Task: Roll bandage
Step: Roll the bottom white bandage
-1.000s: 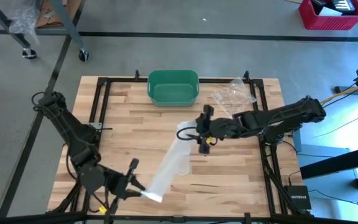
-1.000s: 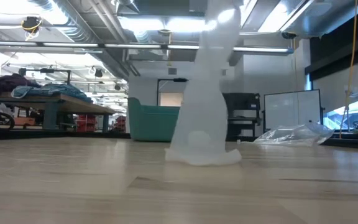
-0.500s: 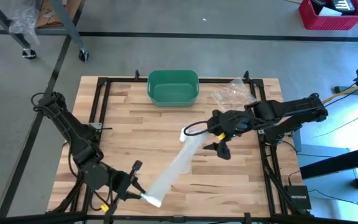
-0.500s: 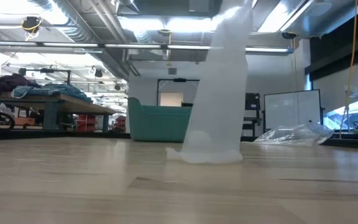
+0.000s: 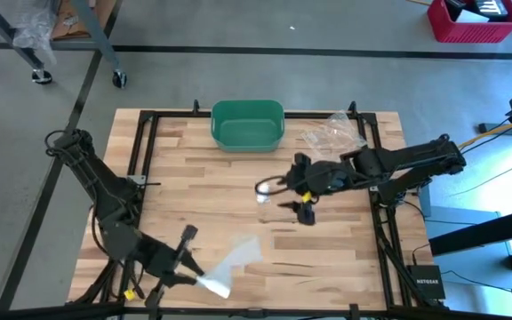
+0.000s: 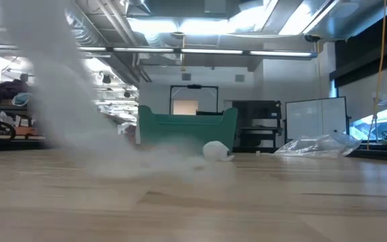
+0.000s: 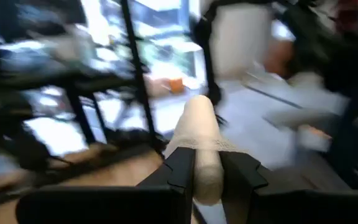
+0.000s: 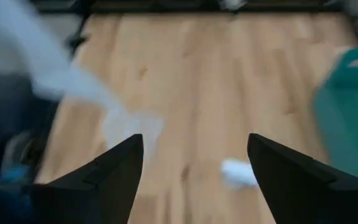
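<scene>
- The bandage (image 5: 231, 264) hangs as a loose white strip over the desk (image 5: 203, 187), its long axis running diagonally from the near left edge up toward the middle.
- Its near end sits clamped between the fingers of the left gripper (image 5: 196, 278), which is at the desk's near left corner; in the left wrist view the rolled end (image 7: 202, 146) sticks out between the two fingers (image 7: 180, 173).
- A small white piece (image 5: 262, 194) rests apart from the strip, near the desk's middle.
- The right gripper (image 5: 284, 194) hovers over the middle of the desk, fingers (image 8: 98, 177) spread wide with nothing between them.
- A green bin (image 5: 248, 124) stands at the far edge, with a crumpled clear bag (image 5: 334, 135) to its right.
- The desk is pale wood planks; around it is grey concrete floor, with a red crate (image 5: 474, 18) beyond.
</scene>
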Robot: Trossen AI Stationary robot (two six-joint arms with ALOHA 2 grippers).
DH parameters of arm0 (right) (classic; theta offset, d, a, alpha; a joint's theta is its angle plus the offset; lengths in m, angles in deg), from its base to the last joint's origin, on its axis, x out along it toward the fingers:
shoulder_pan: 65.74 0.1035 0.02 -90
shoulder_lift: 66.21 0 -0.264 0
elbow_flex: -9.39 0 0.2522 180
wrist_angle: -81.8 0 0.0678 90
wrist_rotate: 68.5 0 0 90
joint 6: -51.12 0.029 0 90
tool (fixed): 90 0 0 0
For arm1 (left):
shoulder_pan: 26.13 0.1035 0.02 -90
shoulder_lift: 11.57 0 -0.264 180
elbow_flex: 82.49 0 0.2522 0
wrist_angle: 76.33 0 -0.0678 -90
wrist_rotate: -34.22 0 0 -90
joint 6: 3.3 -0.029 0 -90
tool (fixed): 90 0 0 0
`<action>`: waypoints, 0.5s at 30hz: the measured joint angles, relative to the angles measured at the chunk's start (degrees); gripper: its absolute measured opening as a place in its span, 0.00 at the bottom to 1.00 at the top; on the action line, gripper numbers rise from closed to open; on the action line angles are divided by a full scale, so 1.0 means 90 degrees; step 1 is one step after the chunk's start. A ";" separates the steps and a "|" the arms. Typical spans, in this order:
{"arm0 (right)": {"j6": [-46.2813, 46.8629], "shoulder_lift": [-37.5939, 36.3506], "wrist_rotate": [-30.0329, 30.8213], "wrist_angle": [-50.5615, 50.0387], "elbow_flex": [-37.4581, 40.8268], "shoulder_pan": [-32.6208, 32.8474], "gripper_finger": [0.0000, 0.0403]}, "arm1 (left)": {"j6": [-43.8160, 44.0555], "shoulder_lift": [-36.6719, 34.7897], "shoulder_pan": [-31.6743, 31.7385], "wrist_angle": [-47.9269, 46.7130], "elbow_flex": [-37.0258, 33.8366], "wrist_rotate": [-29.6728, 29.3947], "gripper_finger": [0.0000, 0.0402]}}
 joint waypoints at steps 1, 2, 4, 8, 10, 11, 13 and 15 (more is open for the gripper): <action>0.0026 0.0000 -0.0161 -0.0137 0.0000 0.0059 0.72 | -0.0174 0.0000 -0.0038 0.0219 0.0000 -0.0430 0.11; 0.0098 -0.0008 -0.0209 -0.0249 0.0000 0.0150 0.72 | -0.0394 0.0000 -0.0066 0.0462 0.0000 -0.0924 0.11; 0.0123 -0.0014 -0.0051 -0.0304 -0.0002 0.0388 0.72 | -0.0919 0.0000 -0.0101 0.0974 0.0000 -0.1821 0.11; -0.0483 -0.0035 0.1036 0.0963 0.0478 0.1095 0.72 | -0.2001 0.0000 0.0035 0.2462 0.0000 -0.2554 0.11; -0.1091 -0.0053 0.1435 0.2310 0.1140 0.1386 0.72 | -0.2337 0.0000 0.0099 0.3157 0.0000 -0.2574 0.11; -0.1328 -0.0047 0.1510 0.3001 0.1500 0.1480 0.72 | -0.2477 0.0000 0.0130 0.3382 0.0000 -0.2569 0.11; -0.1572 0.0003 0.1495 0.4588 0.2253 0.1519 0.72 | -0.2736 0.0000 0.0193 0.3669 0.0000 -0.2566 0.11; -0.1560 0.0089 0.1448 0.5790 0.2902 0.1487 0.72 | -0.2889 0.0000 0.0252 0.3663 0.0005 -0.2578 0.11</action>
